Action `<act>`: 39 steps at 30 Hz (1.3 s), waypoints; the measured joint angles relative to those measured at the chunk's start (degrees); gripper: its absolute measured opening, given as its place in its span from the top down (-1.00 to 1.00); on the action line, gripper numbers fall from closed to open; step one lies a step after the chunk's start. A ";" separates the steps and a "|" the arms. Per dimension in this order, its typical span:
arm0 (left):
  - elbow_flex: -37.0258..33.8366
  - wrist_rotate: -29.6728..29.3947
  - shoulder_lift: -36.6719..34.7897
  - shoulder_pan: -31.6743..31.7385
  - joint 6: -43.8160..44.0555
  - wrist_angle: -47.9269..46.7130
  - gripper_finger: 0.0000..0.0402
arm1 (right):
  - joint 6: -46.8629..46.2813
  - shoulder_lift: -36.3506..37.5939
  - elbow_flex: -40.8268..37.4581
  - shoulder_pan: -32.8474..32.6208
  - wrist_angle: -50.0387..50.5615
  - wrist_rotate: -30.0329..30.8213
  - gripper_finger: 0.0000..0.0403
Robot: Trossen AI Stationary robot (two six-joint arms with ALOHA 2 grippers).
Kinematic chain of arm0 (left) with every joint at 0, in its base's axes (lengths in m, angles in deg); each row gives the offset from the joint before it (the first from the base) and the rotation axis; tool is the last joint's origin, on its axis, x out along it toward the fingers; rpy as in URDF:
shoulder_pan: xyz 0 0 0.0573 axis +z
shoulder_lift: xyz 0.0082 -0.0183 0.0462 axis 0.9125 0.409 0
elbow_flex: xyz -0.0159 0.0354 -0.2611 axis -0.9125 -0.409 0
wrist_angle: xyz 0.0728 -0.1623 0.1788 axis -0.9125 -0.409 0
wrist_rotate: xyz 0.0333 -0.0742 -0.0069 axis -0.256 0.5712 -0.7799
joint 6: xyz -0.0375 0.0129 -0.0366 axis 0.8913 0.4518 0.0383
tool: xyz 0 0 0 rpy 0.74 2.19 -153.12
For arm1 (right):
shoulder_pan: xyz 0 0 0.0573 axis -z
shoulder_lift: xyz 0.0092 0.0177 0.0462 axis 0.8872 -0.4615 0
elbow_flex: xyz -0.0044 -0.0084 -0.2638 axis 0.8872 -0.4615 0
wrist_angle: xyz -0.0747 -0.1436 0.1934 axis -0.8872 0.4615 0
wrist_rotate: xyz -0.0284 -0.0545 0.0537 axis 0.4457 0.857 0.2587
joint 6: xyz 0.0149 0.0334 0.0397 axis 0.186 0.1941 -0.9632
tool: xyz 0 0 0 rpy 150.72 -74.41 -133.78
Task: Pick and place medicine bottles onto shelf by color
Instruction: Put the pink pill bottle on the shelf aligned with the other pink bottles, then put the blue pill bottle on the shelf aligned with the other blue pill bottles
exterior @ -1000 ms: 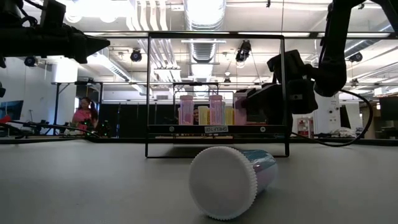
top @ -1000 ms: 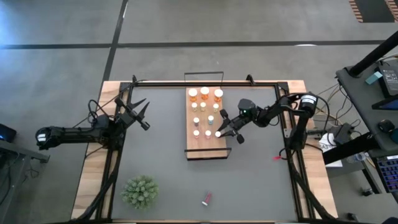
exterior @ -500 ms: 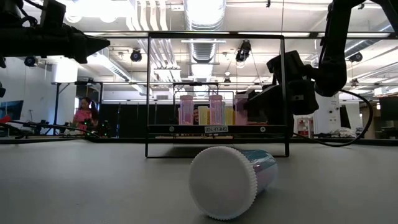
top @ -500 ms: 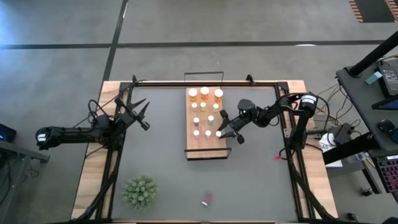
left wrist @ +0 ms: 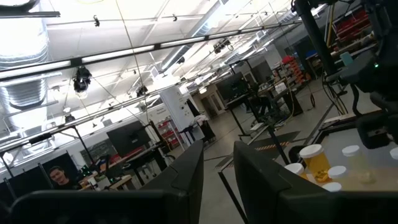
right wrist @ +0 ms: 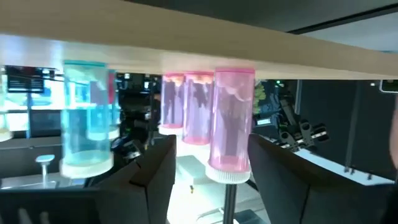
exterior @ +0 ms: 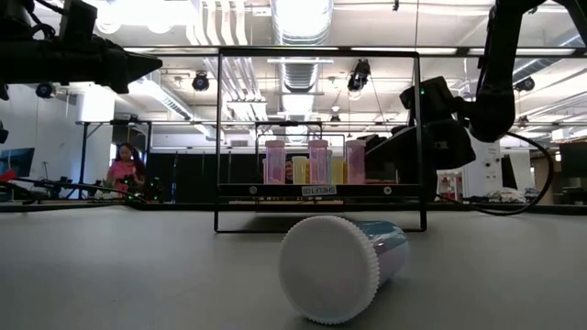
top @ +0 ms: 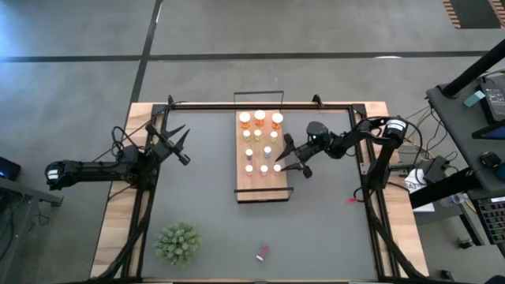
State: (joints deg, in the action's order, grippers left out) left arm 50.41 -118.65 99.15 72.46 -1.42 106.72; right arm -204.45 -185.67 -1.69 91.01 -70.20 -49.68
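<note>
The shelf [top: 260, 189] lies mid-table with several white-capped medicine bottles standing on it: orange ones [top: 260, 118] along the far end, slim ones nearer. My right gripper [top: 281, 155] is open at the shelf's right side. Its fingers stand on either side of a pink bottle [right wrist: 231, 118] without touching it. That bottle [top: 277, 168] stands upright on the board [right wrist: 186, 56]. A teal bottle [right wrist: 87, 115] stands beside it. Another bottle [top: 261, 252] lies on its side near the table's front edge. My left gripper [top: 183, 143] waits open at the left.
A green spiky plant [top: 178, 242] stands at the near left. The shelf's black wire frame [exterior: 316, 190] rises at its short ends. The lying bottle [exterior: 335, 266] points its white cap at the near edge. Bare grey tabletop lies on both sides of the shelf.
My right gripper has opened and let go of the pink bottle, which stays upright at the shelf's right side. The gripper has drawn back a little toward the table's right edge, so the bottle now shows clear of it.
</note>
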 joint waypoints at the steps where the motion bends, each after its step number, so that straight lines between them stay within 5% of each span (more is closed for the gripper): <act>1: 0.00 0.01 0.00 -0.01 0.00 0.01 0.64 | 0.00 0.31 -0.29 0.54 -0.02 0.00 0.04; 8: -0.01 0.01 0.00 -0.01 0.00 0.00 0.64 | 0.11 2.01 -2.13 3.27 -0.05 -0.25 -0.04; 18: -0.01 0.01 0.00 0.00 0.00 0.00 0.64 | 0.11 2.04 -3.96 6.30 0.40 -10.99 -0.04; 31: -0.02 0.01 0.00 0.01 0.00 0.00 0.64 | 21.28 16.69 -3.77 8.02 0.71 -15.08 -0.04; 35: 0.00 -0.01 0.00 -0.01 0.00 0.02 0.64 | 27.11 24.70 -1.64 8.00 11.55 -16.61 -0.04; 39: 0.00 0.01 0.00 -0.01 0.00 0.02 0.64 | 42.90 32.91 5.23 7.99 39.68 -17.71 -0.04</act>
State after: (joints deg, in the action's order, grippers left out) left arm 50.41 -118.64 99.15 72.45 -1.42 106.74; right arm -161.55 -152.76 3.54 99.00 -30.52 -67.40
